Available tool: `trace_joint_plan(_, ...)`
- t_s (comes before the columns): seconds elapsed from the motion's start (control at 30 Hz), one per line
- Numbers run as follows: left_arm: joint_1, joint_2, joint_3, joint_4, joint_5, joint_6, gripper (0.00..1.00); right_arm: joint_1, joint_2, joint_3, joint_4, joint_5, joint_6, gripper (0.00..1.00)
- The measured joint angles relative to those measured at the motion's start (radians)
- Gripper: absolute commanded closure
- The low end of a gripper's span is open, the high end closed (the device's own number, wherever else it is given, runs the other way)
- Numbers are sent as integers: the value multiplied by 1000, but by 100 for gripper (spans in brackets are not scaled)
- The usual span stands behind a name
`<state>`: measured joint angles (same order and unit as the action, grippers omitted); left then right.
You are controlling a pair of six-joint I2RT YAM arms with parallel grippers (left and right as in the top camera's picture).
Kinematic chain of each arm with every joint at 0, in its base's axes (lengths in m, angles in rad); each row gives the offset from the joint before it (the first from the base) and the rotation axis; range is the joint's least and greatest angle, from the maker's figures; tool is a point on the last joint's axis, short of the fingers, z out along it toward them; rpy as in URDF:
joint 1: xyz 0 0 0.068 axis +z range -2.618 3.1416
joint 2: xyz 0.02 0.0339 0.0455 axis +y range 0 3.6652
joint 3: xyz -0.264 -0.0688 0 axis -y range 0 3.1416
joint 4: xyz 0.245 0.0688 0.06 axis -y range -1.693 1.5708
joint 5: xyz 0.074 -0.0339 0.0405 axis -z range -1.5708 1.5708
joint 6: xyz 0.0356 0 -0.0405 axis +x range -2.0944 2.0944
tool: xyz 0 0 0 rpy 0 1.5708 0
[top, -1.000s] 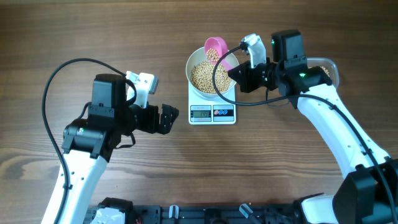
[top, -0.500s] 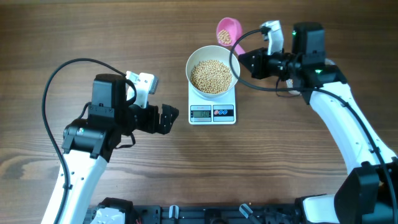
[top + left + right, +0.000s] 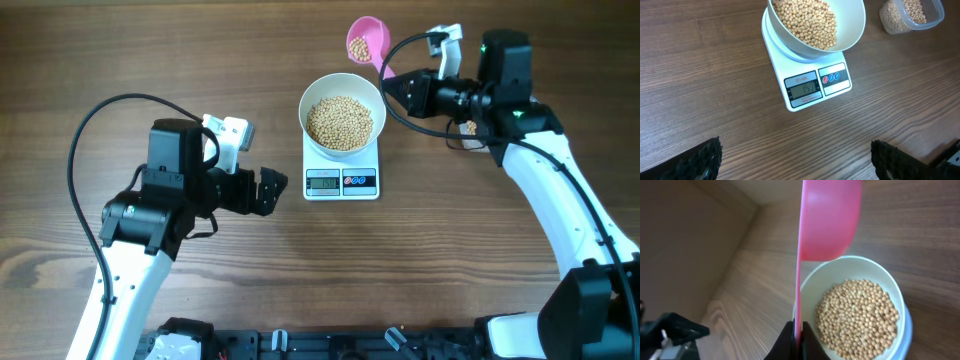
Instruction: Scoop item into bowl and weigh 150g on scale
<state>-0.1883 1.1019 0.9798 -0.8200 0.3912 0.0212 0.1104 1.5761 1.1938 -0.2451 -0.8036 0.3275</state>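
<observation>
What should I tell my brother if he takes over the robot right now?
Left end effector: open, empty, hovering near the scale.
Right end effector: shut on the pink scoop, held beyond the bowl.
Bowl of beans sits on the scale; clear tub by the right arm.
Done: the scale seems to read 150.
Left: probably return the scoop's leftover beans to the tub, then park the scoop.
</observation>
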Motion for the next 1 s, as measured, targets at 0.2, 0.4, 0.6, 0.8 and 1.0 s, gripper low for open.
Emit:
trace_joint_plan(0.2,0,0,0,0,0,0,0,-88,0,0,28,-22,83,96)
trace_joint_plan(0.4,0,0,0,0,0,0,0,-213,0,0,29,-70,135,96)
trace_joint_plan(0.6,0,0,0,0,0,0,0,-312,0,0,29,-87,167,96)
trace_joint_plan(0.8,0,0,0,0,0,0,0,-388,0,0,-5,-94,188,96)
trace_joint_plan(1.0,0,0,0,0,0,0,0,-417,0,0,-27,-94,194,96)
